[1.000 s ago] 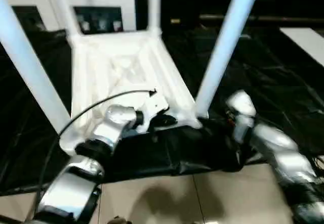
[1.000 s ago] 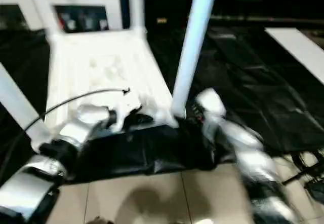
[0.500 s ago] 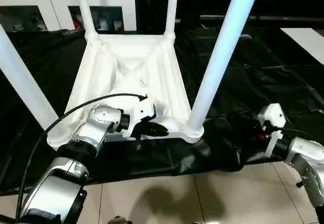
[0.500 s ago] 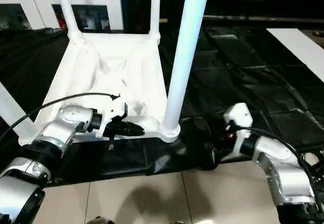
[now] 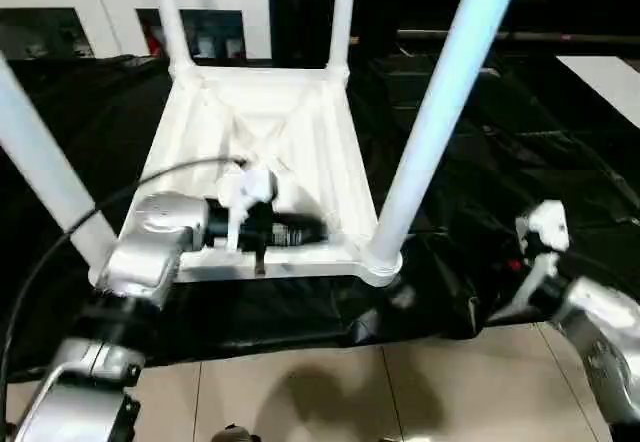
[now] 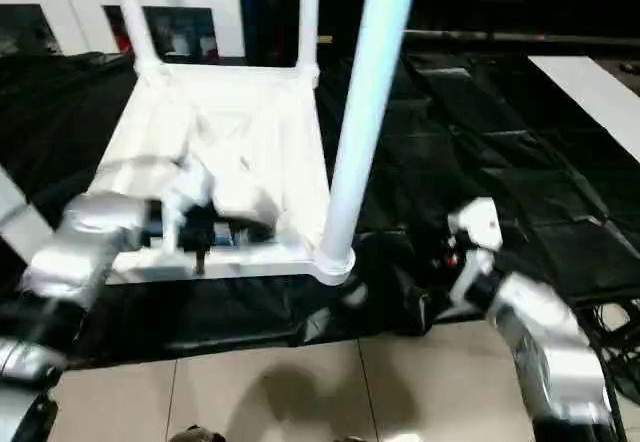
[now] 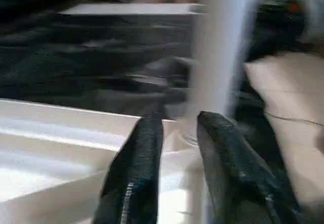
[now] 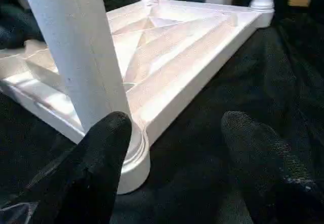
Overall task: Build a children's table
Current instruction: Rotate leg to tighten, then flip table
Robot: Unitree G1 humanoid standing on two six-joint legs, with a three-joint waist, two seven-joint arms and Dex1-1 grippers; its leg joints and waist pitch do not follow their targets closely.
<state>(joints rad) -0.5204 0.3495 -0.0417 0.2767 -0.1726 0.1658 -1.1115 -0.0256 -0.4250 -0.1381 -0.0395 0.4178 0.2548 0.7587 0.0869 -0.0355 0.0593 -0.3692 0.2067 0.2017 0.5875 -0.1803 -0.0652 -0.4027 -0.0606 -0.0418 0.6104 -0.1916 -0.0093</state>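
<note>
4 legs up. Near-right leg (image 5: 430, 127) stands at 2 o'clock from left claw (image 5: 300, 232), slightly parted, empty; right claw (image 8: 177, 148) spread beside its socket, nearer.

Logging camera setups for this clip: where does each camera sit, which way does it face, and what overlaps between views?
Left and right eye views: on the head, looking forward and down at the upturned tabletop with four legs standing; both silver forearms show.
Left wrist view: along the left gripper, its fingers slightly apart over the tabletop's near edge, facing the near right leg.
Right wrist view: along the right gripper, open, facing that leg's socket.
Shared: both wrist views see this leg.
</note>
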